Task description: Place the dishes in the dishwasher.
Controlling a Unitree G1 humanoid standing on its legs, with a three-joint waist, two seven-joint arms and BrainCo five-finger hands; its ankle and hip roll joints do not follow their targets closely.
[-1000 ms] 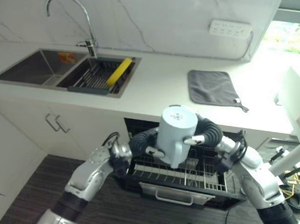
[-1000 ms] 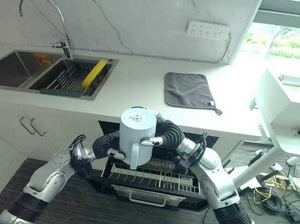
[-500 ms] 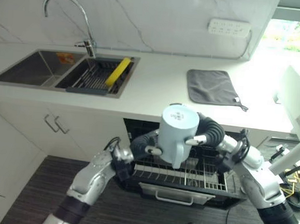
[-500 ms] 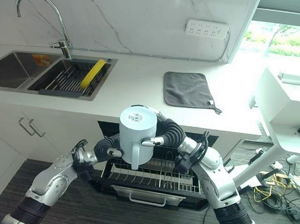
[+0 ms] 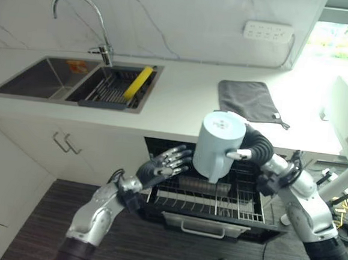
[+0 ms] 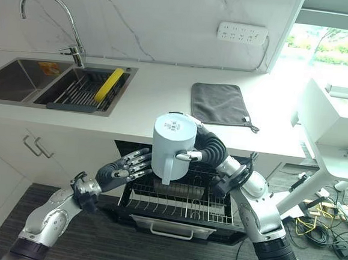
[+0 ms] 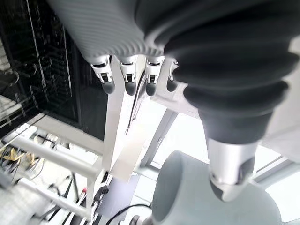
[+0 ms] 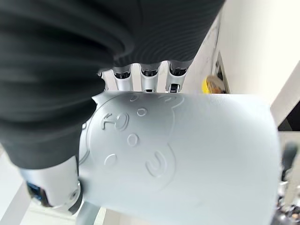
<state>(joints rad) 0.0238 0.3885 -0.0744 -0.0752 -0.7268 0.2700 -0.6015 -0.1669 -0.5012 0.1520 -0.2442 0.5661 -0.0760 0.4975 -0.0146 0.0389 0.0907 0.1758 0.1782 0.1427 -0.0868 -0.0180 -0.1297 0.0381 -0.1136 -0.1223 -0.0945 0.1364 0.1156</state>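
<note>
A pale blue mug [image 5: 219,145] hangs upside down above the pulled-out dishwasher rack [image 5: 207,202], with its handle pointing down. My right hand [image 5: 252,149] is shut on the mug [image 8: 187,150], fingers and thumb curled round its body. My left hand [image 5: 166,163] floats open to the left of the mug, apart from it, fingers spread over the rack's left edge. In the left wrist view the straight fingers [image 7: 129,77] point past the dark rack, and the mug [image 7: 206,197] shows past the thumb.
A white counter [image 5: 182,100] runs above the dishwasher, with a grey cloth [image 5: 248,101] on its right part. A sink [image 5: 42,77] with a drying rack and a yellow item [image 5: 138,82] lies at the left. White cabinet doors [image 5: 64,151] stand left of the dishwasher.
My left hand has let go of the mug and dropped away to the left, fingers now spread. The right hand has carried the mug a little to the right and up.
</note>
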